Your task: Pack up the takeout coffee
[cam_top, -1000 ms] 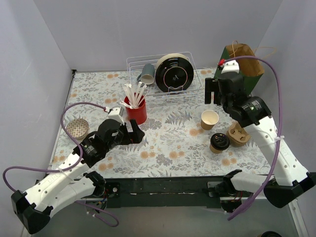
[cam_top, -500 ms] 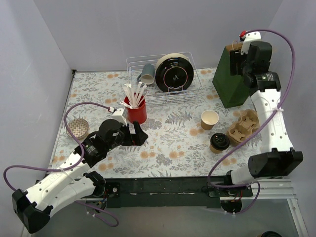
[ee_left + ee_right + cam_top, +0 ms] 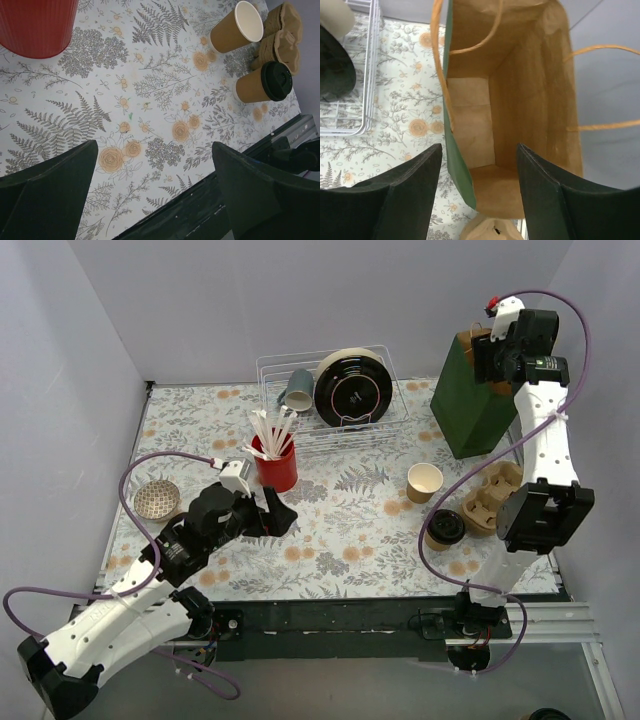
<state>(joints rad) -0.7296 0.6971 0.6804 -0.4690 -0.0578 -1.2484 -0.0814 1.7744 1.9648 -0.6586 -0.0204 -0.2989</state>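
The green paper bag [image 3: 466, 405] stands open at the back right. In the right wrist view its brown inside [image 3: 515, 100] is empty. My right gripper [image 3: 489, 355] hangs above the bag's mouth, open, with the bag's green left wall [image 3: 459, 155] between the fingers and touching neither. An open paper cup [image 3: 425, 482], a black-lidded coffee cup [image 3: 445, 528] and a cardboard cup carrier [image 3: 492, 500] sit on the table in front of the bag. My left gripper [image 3: 277, 512] hovers wide open and empty at centre left, with the cups [image 3: 236, 27] [image 3: 264, 82] far ahead of it.
A red cup [image 3: 275, 466] of white stirrers stands just behind the left gripper. A wire dish rack [image 3: 330, 390] with a black plate and a grey mug is at the back. A small mesh dish [image 3: 156, 499] lies at the left. The bag's rope handles [image 3: 600, 50] arch over its mouth.
The right arm has swung back, from over the cups to above the bag's mouth, and its jaws have narrowed. The left arm has barely shifted.
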